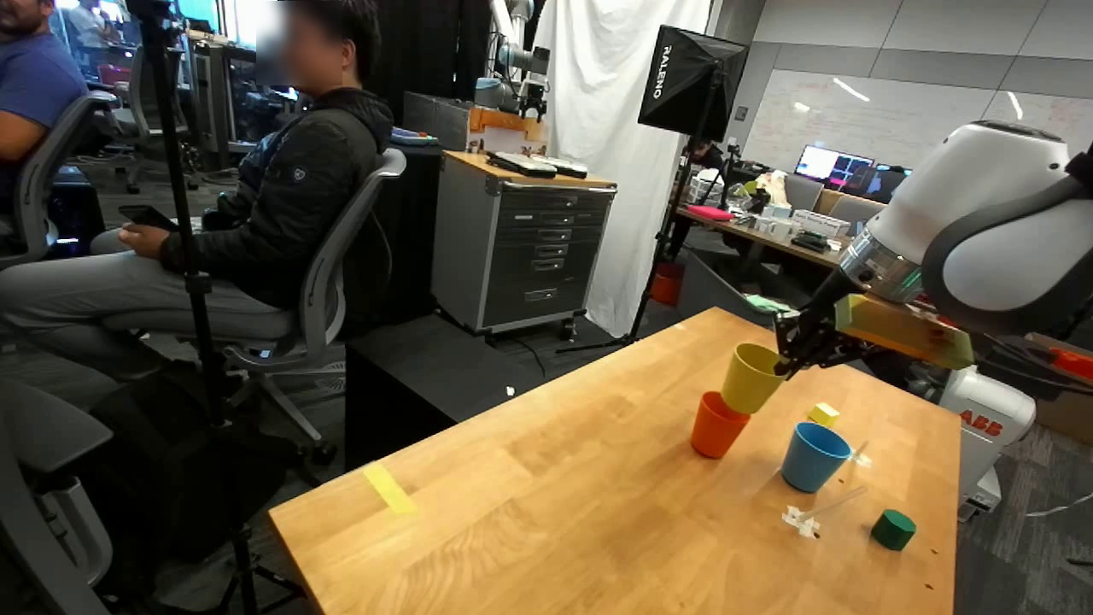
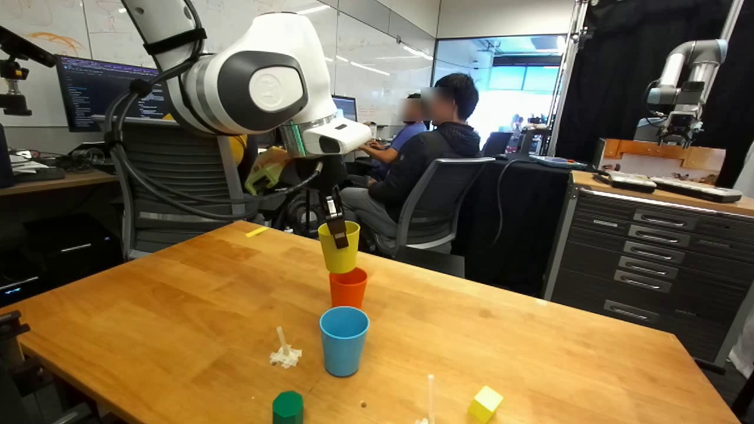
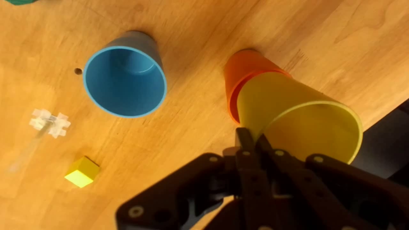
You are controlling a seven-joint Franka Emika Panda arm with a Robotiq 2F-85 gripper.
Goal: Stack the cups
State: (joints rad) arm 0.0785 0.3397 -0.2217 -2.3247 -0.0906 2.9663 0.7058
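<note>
Stacking in hand; seating not verified

The pincer (image 3: 254, 135) is closed on the side wall of the yellow cup (image 1: 751, 383), apparently straddling it at the rim. That cup is off the bench (image 1: 555, 512), near upright with perhaps a slight lean, its base at the mouth of the upright red-orange cup (image 1: 716, 431). The blue cup (image 2: 343, 350) stands upright nearby, touching neither.

Step in hand, as judged: nesting yellow into red-orange. The next move calls for centring the held cup over the mouth, easing it straight down, then letting go; released off-centre, it could catch on the lower rim or tip that cup. Blue would remain to be stacked.

Not verified: whether the yellow base has entered the mouth or touches its rim. The yellow cup covers much of that opening, so the red-orange interior goes uninspected. The gripping faces are hidden. The green block (image 2: 288, 407) is cut by the lower edge of an exterior view; only a sliver shows in the wrist view.
</note>
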